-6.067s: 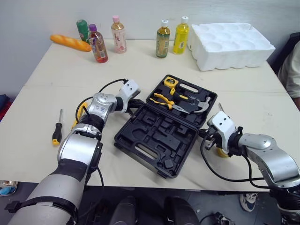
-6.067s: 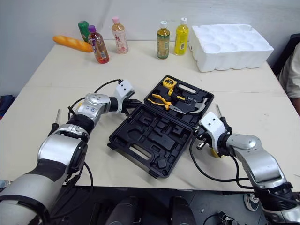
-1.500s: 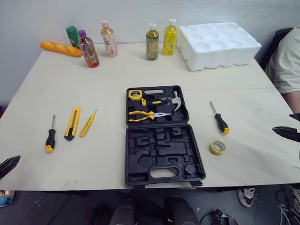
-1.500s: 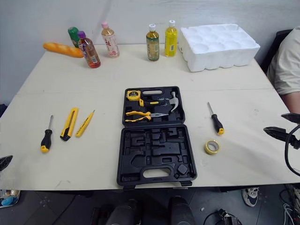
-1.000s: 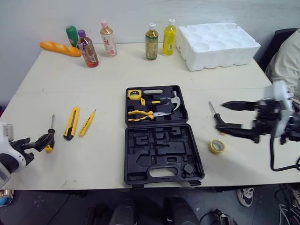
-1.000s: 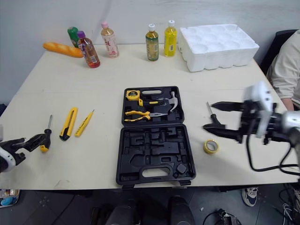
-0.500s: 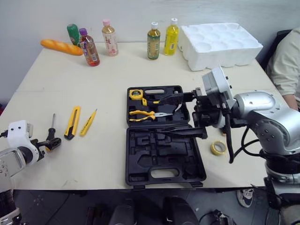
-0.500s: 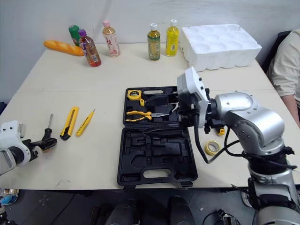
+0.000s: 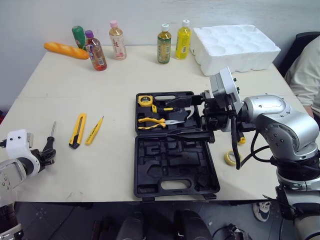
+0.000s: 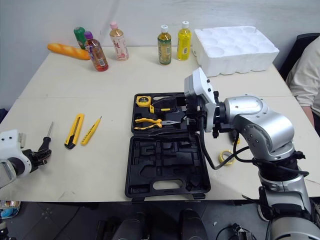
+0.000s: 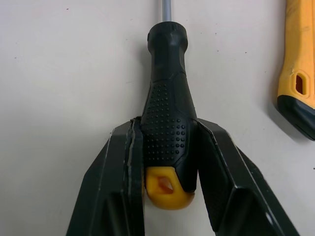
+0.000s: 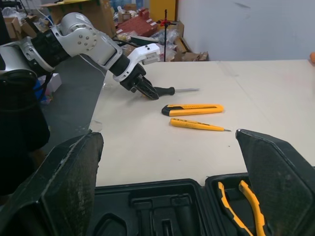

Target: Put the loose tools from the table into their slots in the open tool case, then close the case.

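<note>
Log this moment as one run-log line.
left claw: shut on screwdriver | right claw: open, over open tool case | loose seen: utility knife, tester pen, tape roll

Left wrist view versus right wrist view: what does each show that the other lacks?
Left wrist view: the fingers pressed against the handle's dotted grip. Right wrist view: the open black plastic tool case, yellow-handled pliers, a slim yellow tester pen. Shared: the left claw shut on the black-handled, yellow-capped screwdriver, beside the yellow-and-black utility knife.
</note>
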Tool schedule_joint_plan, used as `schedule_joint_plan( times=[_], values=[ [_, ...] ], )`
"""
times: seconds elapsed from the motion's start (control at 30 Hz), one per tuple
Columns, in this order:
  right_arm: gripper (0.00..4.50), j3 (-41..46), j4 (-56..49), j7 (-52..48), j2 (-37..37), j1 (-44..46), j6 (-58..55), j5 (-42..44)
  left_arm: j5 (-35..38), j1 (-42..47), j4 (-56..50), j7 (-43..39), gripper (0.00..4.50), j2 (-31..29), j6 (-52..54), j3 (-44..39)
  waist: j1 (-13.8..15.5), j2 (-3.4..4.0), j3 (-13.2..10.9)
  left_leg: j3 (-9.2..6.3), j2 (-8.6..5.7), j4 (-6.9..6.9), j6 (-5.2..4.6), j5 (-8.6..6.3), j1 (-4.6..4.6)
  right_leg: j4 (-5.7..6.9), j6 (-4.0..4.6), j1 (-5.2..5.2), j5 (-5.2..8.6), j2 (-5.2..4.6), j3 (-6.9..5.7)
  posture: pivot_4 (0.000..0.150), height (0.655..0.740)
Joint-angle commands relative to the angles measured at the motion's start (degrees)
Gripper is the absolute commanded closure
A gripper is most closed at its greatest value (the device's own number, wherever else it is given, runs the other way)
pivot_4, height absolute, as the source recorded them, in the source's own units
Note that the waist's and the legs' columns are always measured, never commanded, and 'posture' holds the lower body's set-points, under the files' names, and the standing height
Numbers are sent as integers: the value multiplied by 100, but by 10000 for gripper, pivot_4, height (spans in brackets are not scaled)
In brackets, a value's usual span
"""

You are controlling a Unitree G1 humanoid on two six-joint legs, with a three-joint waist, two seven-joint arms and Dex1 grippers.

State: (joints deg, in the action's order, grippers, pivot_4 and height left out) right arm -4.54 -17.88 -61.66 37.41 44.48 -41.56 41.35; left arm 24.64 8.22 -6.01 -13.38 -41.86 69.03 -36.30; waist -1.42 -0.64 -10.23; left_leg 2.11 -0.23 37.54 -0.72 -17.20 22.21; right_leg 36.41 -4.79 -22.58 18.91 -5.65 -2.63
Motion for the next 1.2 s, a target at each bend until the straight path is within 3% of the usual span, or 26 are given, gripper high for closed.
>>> schedule_joint_plan(
  times=[0.03, 0.13, 0.33, 0.5, 0.67, 0.8, 1.03, 1.2],
  values=[
    [0, 153, -107, 20, 53, 84, 77, -19, 78, -67, -251, -371, 34592, -251, -214, -32, 0, 0, 0, 0, 0, 0, 0, 0, 0, -1, 0, 0, 0, 0, 0, 1500, 7384],
    [0, 179, -72, 10, 122, 62, 91, -54, 27, -95, -433, -744, 34592, -642, -541, 97, -15, -6, -3, -1, 1, -4, 0, 0, 2, -5, 0, -1, 0, 0, -1, 1500, 7384],
    [0, 426, -152, 45, 427, -282, 24, -46, 184, 144, -955, -2236, 34592, -1823, -1443, 989, -7, -12, -6, -2, -1, -35, 1, 4, 1, -40, 2, 1, 0, -5, -4, 1500, 7384],
    [0, 790, -337, 208, 970, -918, -95, -118, 378, 1591, -1217, -3542, 34592, -2243, -1794, 2715, 15, -6, -10, -2, -4, -40, -4, 1, 12, -55, 2, 1, -1, -8, -8, 1500, 7384],
    [0, 1089, -640, 389, 1363, -1651, -132, -192, -143, 3026, -927, -4459, 34592, -1984, -2078, 4460, -31, -1, -13, 7, -1, -41, -5, 6, 18, -42, 0, 0, -1, 10, -8, 1500, 7384],
    [0, 1330, -1069, 709, 1443, -2395, -166, -223, -613, 4187, -340, -4992, 34592, -1308, -1979, 5696, 67, -7, -17, 14, 2, -31, -11, 18, 17, -25, -1, 2, -2, 25, -9, 1500, 7384],
    [0, 1679, -1638, 1267, 1356, -3122, -287, -79, -1337, 5033, 517, -5704, 34592, -566, -2320, 6768, 142, -9, -19, 18, -1, 20, -29, 14, 25, 8, -11, 0, -7, 24, 5, 1500, 7384],
    [0, 1891, -2002, 1581, 1253, -3627, -338, 22, -1817, 5414, 1299, -5629, 34592, 122, -2380, 7091, 207, -13, -21, 7, -1, 32, -30, 13, 37, 6, -12, 0, -7, 24, -5, 1500, 7384]
  ],
)
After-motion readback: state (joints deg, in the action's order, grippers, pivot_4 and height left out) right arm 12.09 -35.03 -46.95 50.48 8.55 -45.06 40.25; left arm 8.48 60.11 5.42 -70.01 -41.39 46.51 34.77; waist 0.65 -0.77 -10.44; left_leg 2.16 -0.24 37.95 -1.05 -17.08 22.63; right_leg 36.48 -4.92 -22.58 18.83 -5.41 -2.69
